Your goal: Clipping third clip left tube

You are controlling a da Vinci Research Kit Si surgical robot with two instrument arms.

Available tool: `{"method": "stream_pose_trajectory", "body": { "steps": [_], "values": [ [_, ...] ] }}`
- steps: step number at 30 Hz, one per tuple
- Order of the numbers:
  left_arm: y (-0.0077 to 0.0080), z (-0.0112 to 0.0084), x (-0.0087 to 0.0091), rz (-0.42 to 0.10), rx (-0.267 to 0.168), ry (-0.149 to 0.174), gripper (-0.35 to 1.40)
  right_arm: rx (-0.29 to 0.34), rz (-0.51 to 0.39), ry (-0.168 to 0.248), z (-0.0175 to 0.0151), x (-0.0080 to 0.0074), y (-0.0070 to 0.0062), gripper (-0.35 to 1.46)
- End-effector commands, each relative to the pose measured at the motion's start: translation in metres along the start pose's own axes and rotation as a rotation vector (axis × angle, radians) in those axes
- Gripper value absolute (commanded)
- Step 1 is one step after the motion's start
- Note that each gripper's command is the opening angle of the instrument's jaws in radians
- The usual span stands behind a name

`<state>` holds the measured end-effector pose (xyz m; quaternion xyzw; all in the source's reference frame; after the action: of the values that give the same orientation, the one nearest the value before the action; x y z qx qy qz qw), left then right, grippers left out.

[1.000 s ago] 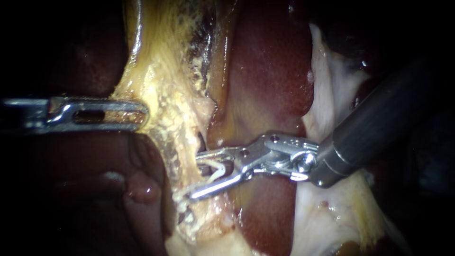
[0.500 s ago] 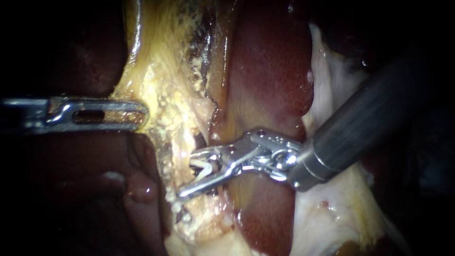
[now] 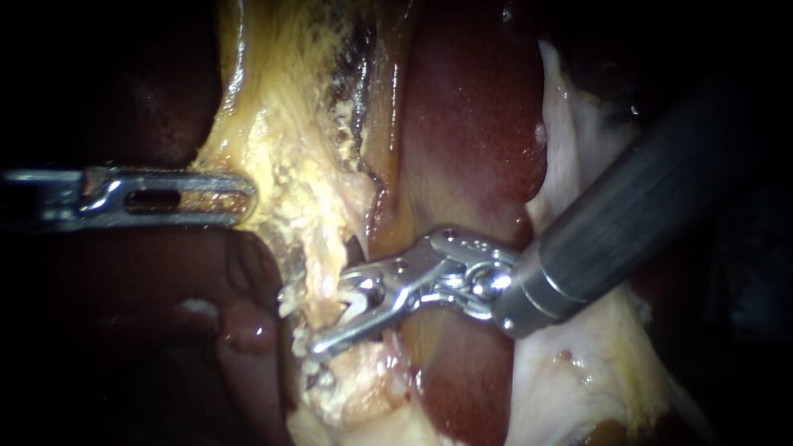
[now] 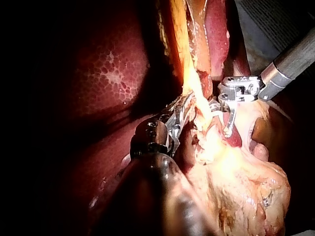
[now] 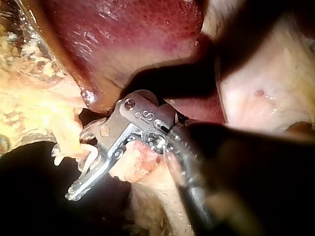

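The hand of the right instrument (image 3: 326, 312) is held wide open in approx. a V, w/ a pale clip (image 3: 361, 296) seated between the two jaws and touched by both. The jaws are set astride the tube (image 3: 318, 272), which lies in the gap at the clip's open end; how far in cannot be told. The upper jaw tip is partly hidden by crumbly yellow tissue (image 3: 273, 140). Dark red liver (image 3: 471, 124) is seen behind the instrument's wrist joint. Well apart, at the endoscope view's left, the hand of the left instrument (image 3: 245, 198) is closed flat on the edge of that yellow tissue, which is drawn taut twd. it.
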<state>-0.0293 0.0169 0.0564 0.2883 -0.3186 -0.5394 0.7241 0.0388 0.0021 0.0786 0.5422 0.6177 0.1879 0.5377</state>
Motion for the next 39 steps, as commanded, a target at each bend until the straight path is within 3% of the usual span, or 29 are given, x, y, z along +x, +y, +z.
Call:
{"method": "stream_pose_trajectory", "body": {
  "steps": [1, 8, 13, 21, 23, 25, 27, 30, 39],
  "values": [
    [0.0000, 0.0000, 0.0000, 0.000, 0.000, 0.000, -0.35, -0.011, 0.001, 0.005, -0.0003, 0.0004, 0.0002, 0.56],
    [0.0000, 0.0001, 0.0000, 0.000, 0.000, 0.000, -0.35, -0.085, 0.016, 0.055, -0.0021, 0.0036, 0.0007, 0.55],
    [0.0001, 0.0001, 0.0000, 0.001, 0.000, 0.000, -0.35, -0.101, 0.041, 0.064, -0.0024, 0.0050, 0.0004, 0.53],
    [0.0001, 0.0001, 0.0000, 0.001, 0.000, -0.001, -0.35, -0.122, 0.129, 0.068, -0.0021, 0.0045, 0.0006, 0.47],
    [0.0001, 0.0001, 0.0000, 0.001, 0.000, -0.001, -0.35, -0.131, 0.158, 0.071, -0.0022, 0.0044, 0.0005, 0.37],
    [0.0001, 0.0001, 0.0000, 0.001, 0.000, -0.001, -0.35, -0.125, 0.169, 0.061, -0.0024, 0.0043, 0.0003, 0.14],
    [0.0001, 0.0001, 0.0000, 0.001, 0.000, -0.001, -0.35, -0.107, 0.180, 0.038, -0.0028, 0.0041, 0.0000, -0.35],
    [0.0001, 0.0001, 0.0000, 0.001, 0.000, 0.000, -0.35, -0.118, 0.190, 0.017, -0.0032, 0.0040, 0.0001, -0.35],
    [0.0001, 0.0001, 0.0000, 0.001, 0.000, -0.001, -0.35, -0.139, 0.218, 0.017, -0.0039, 0.0035, 0.0007, -0.35]
  ]
}}
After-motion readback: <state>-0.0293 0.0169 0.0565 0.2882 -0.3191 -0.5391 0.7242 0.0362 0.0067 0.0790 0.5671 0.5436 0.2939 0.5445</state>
